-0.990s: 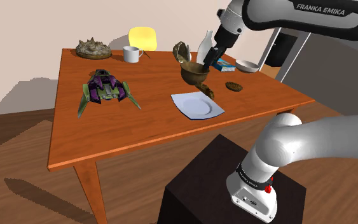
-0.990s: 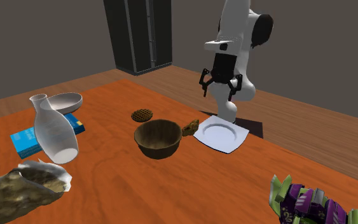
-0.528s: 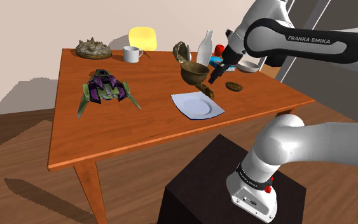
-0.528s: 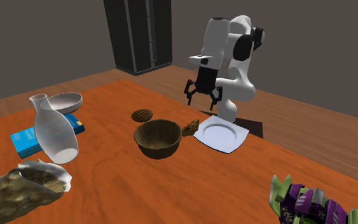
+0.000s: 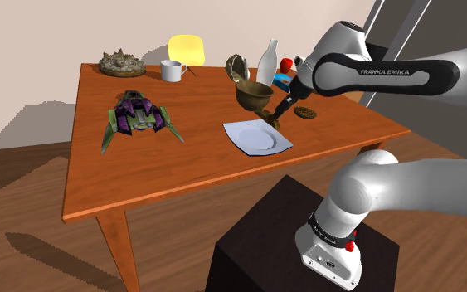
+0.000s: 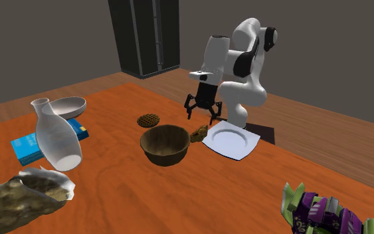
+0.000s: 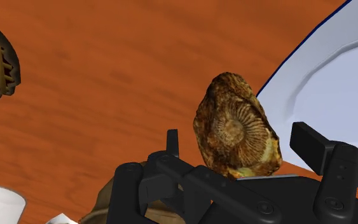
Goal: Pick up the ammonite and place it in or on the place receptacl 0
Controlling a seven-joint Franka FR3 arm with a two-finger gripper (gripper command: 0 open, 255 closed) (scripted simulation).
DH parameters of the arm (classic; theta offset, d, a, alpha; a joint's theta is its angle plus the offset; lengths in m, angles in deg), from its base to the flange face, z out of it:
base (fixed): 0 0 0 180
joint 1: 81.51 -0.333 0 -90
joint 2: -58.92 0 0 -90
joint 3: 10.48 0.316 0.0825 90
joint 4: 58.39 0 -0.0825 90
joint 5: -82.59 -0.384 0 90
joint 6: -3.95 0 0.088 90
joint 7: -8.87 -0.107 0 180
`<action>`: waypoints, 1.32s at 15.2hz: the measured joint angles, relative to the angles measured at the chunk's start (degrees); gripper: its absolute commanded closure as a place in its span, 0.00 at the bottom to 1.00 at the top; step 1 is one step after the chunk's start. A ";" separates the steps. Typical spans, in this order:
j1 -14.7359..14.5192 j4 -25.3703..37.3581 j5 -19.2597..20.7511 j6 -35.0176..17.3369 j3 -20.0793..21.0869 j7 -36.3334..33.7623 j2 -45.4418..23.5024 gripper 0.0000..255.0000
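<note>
Currently your tool [image 6: 200,116] hangs just above the desk [image 6: 112,179] with its two black fingers [image 7: 320,153] spread wide and nothing clasped. In the wrist view you can see the ammonite [image 7: 238,127] between them with a gap on either side, so it is not held. That ammonite is a lumpy, roughly oval stone, mottled brown and ochre, with a ribbed spiral pressed into its face. It lies on the desk's glossy orange-brown wood grain, just beside the rim of the plate [image 6: 231,141], which is smooth, white and square with rounded corners, a round well and a thin dark-blue edge line. In the second exterior view you find the ammonite at 2 o'clock from the bowl [image 6: 165,145], a deep round brown vessel with a streaked, wood-like surface, and the plate at 4 o'clock from the ammonite. At the bowl's 11 o'clock sits a small round disc [image 6: 148,121], dark brown with a waffle lattice of squares. Well apart, at the bowl's 9 o'clock, stand a smooth white flask-shaped vase [image 6: 57,139] and a flat blue book [image 6: 26,147].
</note>
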 measured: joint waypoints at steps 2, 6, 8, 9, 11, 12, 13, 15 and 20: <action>0.09 -0.79 0.38 -2.43 -0.57 0.15 -1.62 0.00; 0.08 -1.34 0.55 -4.03 -0.78 0.07 -2.64 0.00; 0.08 -1.37 0.56 -4.12 -0.79 0.07 -2.69 0.00; 0.08 -1.38 0.56 -4.14 -0.80 0.07 -2.70 0.00; 0.08 -1.38 0.56 -4.13 -0.80 0.07 -2.69 1.00; 0.09 -1.36 0.57 -4.14 -0.80 0.07 -2.68 1.00; 0.09 -1.34 0.57 -4.14 -0.80 0.07 -2.68 1.00; 0.10 -1.32 0.58 -4.14 -0.80 0.08 -2.66 1.00; 0.12 -1.27 0.60 -4.17 -0.83 0.09 -2.65 1.00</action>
